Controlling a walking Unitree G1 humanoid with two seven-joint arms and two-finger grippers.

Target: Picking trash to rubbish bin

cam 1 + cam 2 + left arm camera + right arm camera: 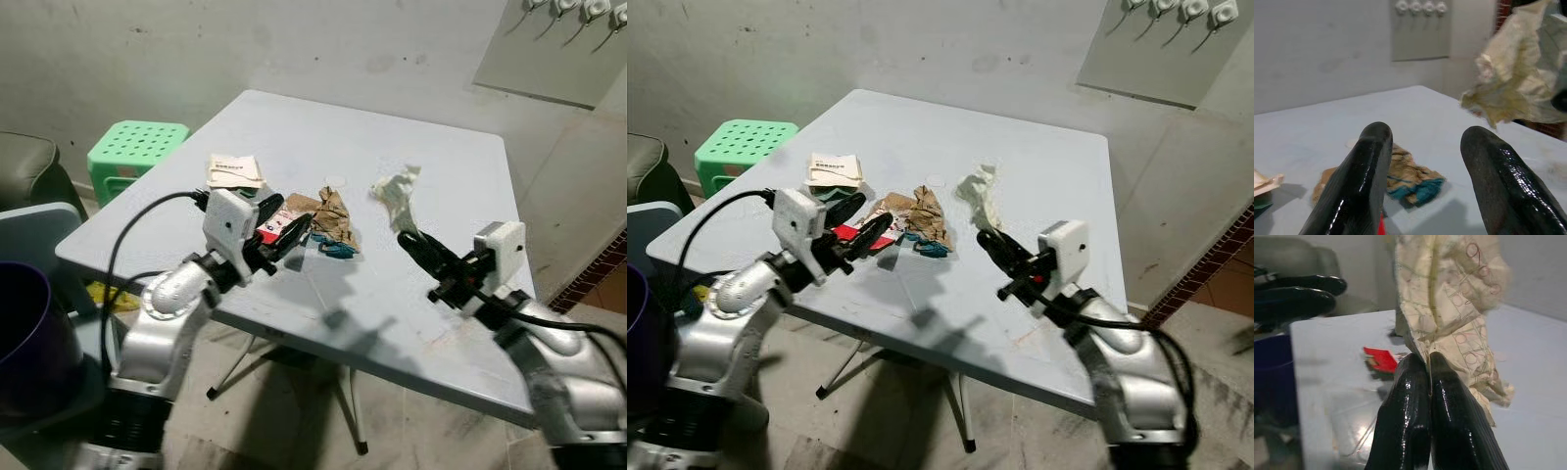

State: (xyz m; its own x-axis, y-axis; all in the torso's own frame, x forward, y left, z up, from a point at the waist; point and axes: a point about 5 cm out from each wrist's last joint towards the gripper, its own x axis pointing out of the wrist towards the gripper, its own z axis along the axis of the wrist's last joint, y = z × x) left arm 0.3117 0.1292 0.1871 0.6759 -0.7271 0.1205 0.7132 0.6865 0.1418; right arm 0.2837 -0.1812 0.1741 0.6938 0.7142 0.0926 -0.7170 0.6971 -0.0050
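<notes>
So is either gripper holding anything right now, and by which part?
The right gripper pinches the crumpled wrapper by its lower edge, lifted off the table. The left gripper is open, holding nothing.

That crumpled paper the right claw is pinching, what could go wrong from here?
1. The right claw grips the crumpled paper only by a thin lower edge, so it may slip or tear on the way to the bin.
2. The purple bin stands on the robot's far left, past the left claw; carrying the paper across could knock that arm or the brown wrapper on the table.
</notes>
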